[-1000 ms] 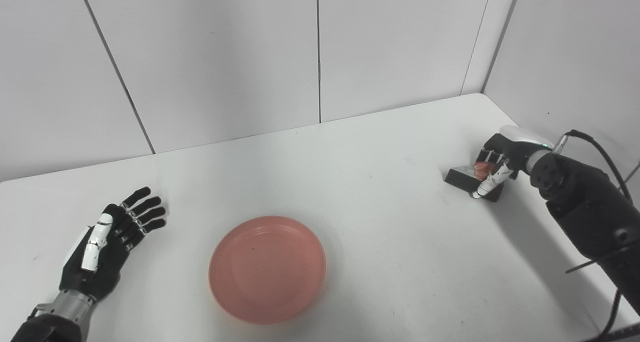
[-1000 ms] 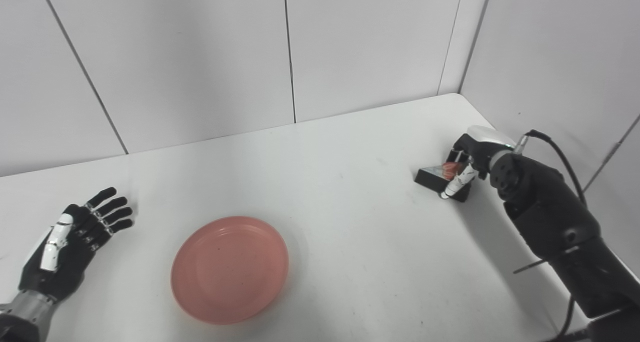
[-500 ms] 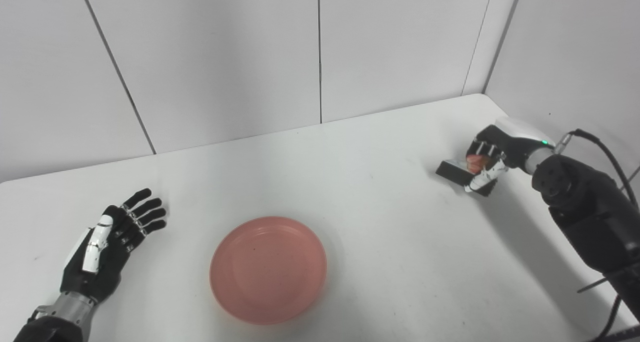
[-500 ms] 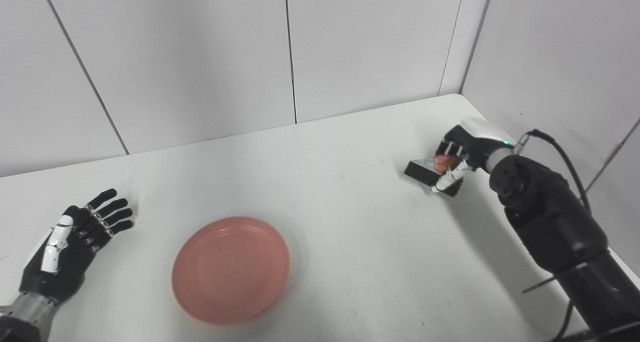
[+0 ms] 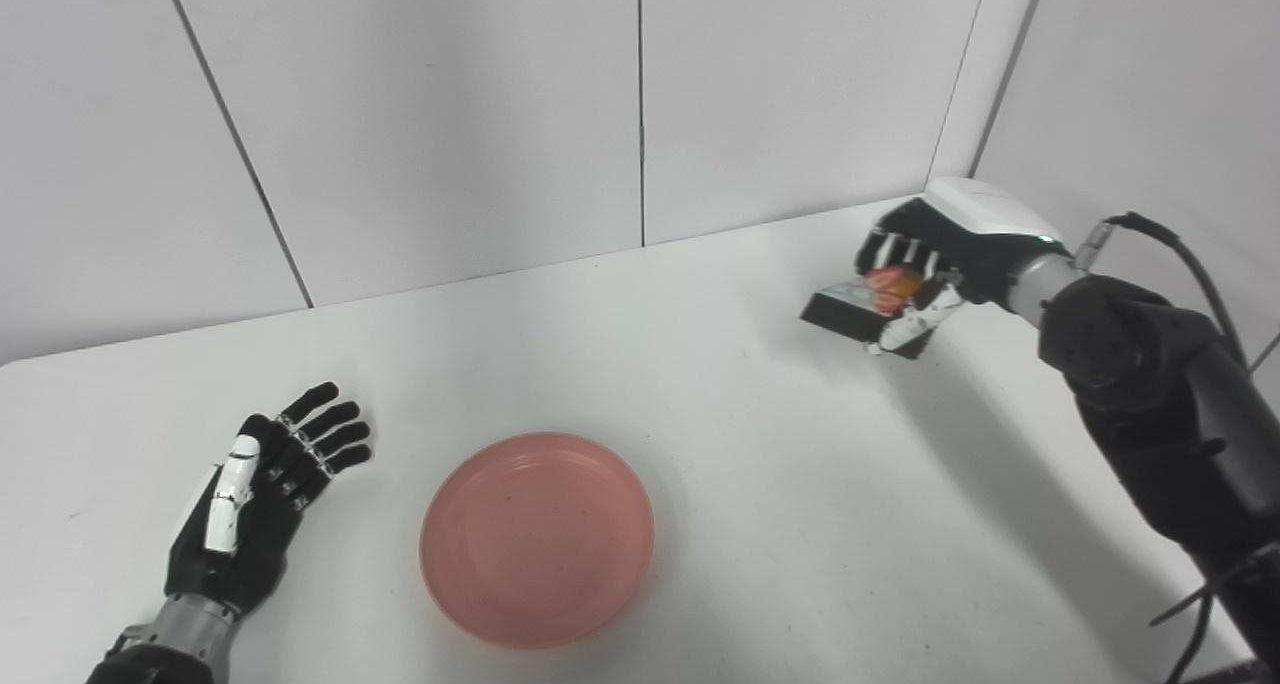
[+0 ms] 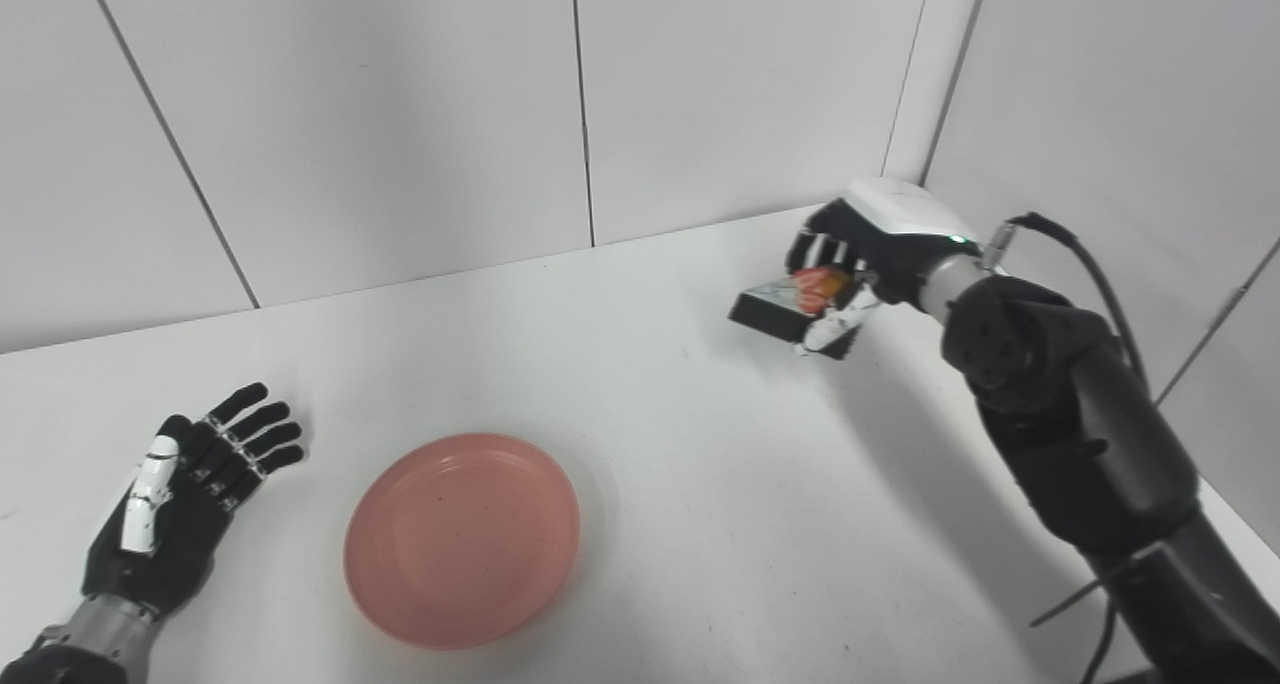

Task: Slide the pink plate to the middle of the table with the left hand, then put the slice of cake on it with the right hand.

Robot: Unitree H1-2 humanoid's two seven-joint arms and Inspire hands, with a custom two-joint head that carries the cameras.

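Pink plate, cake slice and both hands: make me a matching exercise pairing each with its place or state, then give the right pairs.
Things:
1. pink plate
2. slice of cake
3. left hand
4. right hand

Places or states:
A. open, fingers spread, low at the table's near left
B. shut on something, raised over the far right of the table
C. empty, flat on the table toward the near middle
D. held off the table, dark base with a red topping

Right pairs: 1-C, 2-D, 3-A, 4-B
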